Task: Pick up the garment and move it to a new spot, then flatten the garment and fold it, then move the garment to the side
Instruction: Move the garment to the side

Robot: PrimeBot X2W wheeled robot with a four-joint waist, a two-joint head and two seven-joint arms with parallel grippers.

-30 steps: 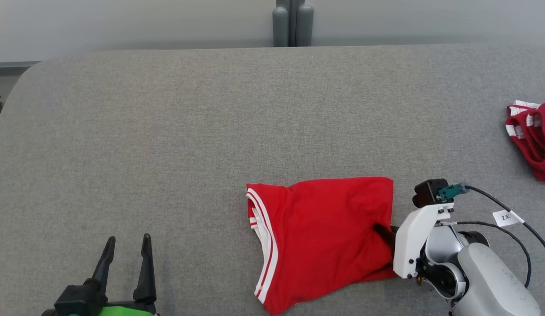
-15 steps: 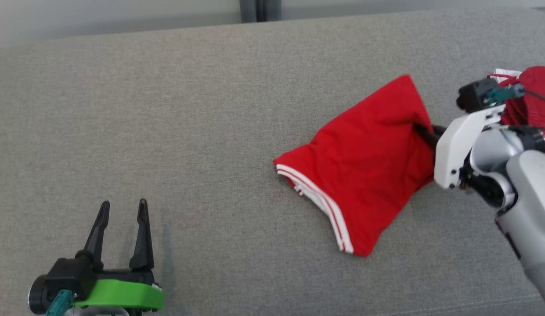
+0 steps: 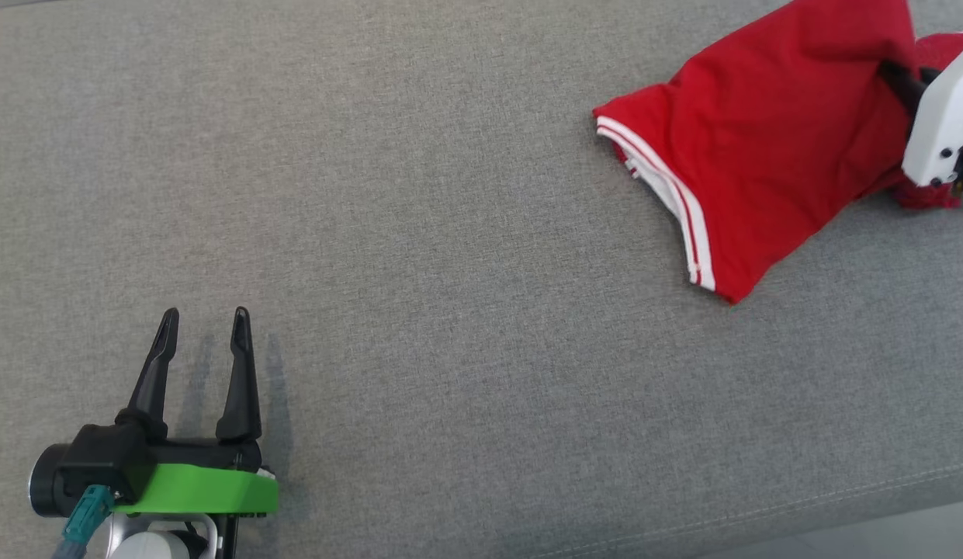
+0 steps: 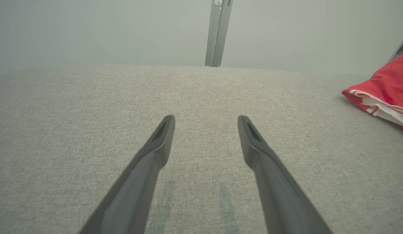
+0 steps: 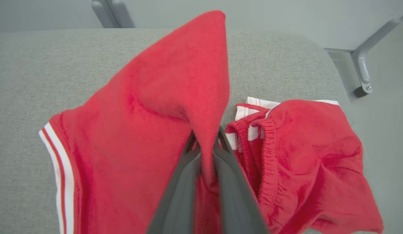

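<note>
right end effector [image 5: 206, 141] is clenched on the folded red fabric garment with white stripes along its hem [image 3: 760, 147]. in the right wrist view you see both dark fingers [image 5: 185, 182] pressed together with a ridge of red cloth pinched between them. the cloth rises past the fingertips into a peak. in the head view the grip sits on the garment's right edge, opposite the striped hem.

the garment is at the far right of the grey fabric-covered bench [image 3: 450, 233], in the top right corner of the head view. the striped hem faces the bench's middle and lies on the surface. can't tell how much of the pinched side is off the surface.

a second red garment, crumpled, with an elastic waistband and white trim [image 5: 302, 156], lies just right of the held one. near the fingers the two touch or overlap; can't tell which. it sits close to the bench's rounded corner, with a grey metal bracket [image 5: 363, 65] beyond.

left end effector [image 3: 203, 317] is released, fingers spread apart over the bench at the lower left of the head view, well apart from both garments. the left wrist view shows you the held garment's striped hem at its right edge and two grey posts [image 4: 217, 32] behind the bench's far edge.
</note>
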